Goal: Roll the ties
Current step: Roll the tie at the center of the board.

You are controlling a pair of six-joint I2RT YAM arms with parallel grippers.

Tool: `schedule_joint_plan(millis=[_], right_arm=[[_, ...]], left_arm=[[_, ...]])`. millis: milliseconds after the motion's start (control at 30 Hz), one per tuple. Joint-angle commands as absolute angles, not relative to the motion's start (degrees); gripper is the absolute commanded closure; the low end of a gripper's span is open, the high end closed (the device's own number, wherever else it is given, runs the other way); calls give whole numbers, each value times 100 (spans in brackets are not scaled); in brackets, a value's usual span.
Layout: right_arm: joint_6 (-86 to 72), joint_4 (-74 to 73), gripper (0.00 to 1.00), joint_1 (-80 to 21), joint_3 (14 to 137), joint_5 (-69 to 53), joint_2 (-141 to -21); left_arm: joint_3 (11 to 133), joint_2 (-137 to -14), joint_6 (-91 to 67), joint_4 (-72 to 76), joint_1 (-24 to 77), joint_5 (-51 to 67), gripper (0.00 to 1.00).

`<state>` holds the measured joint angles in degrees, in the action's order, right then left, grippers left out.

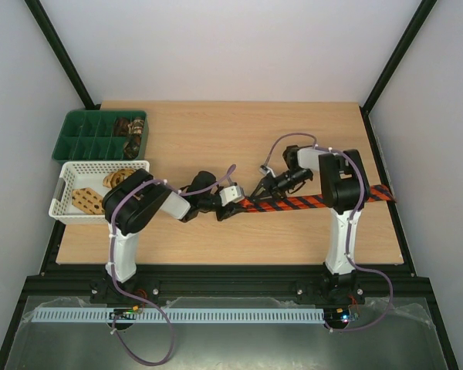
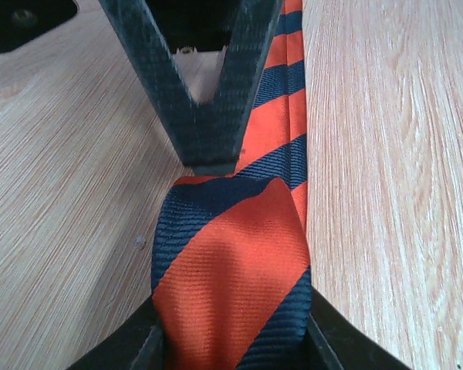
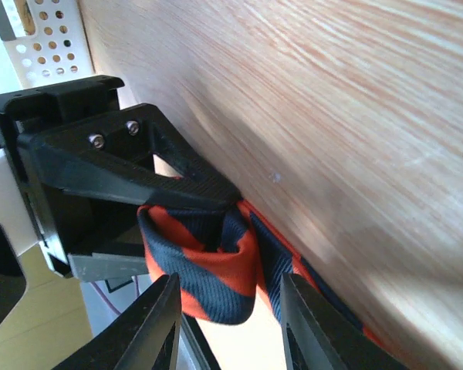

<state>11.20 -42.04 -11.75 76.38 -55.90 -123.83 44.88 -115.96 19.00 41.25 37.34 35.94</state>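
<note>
tie (image 1: pixel 293 203): red with dark stripes, lying flat along the bench (image 1: pixel 216 139) from the middle out to the right edge. Its left end is doubled over into a small first fold.
left claw (image 2: pixel 231 339): narrow and clamped on that fold. The cloth fills the gap between its fingers.
right claw (image 3: pixel 228 308): its fingers stand either side of the same fold, coming from the opposite side. One finger touches the cloth, but I cannot tell whether it grips or only brackets it.
step in hand: starting the roll, as I read it. The first turn is formed and the long run is not yet wound.
how to do it well: pin the core with one claw while the other takes a new hold. Let go with only one at a time, or the fold will likely spring open. Turn along the tie's own line so the edges stack square. Leave the tail slack on the bench, since a pull could drag it askew.
risk: the two claws are very close together, so the moves should be small.
progress: early. The tan ties (image 1: pixel 85 196) lie in the basket (image 1: pixel 62 202), and what look like brown rolls (image 1: pixel 129 127) sit in the tray (image 1: pixel 62 146).
</note>
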Motion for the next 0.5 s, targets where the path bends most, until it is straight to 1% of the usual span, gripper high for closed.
schedule_joint_plan(millis=[0,200,300,333,433,467], right_arm=[[1036,-4754,63,-1210,7540,-5550,-12031],[982,-4678,62,-1356,7425,-5464,-12145],[823,-4463,63,-1416,7471,-5348,-12239],[792,-4414,66,-1425,7491,-5319,-12266],[727,-4333,93,-1426,7535,-5222,-12306],[728,-4314,98,-1425,7502,-5154,-12287]], left_arm=[[4352,-11623,2268,3367,3779,3406,69],[4343,-11654,2302,3338,3788,3393,68],[4310,-11646,2302,3345,3788,3392,67],[4299,-11646,2300,3356,3788,3393,67],[4272,-11607,2294,3347,3784,3362,65],[4253,-11584,2287,3353,3773,3357,61]])
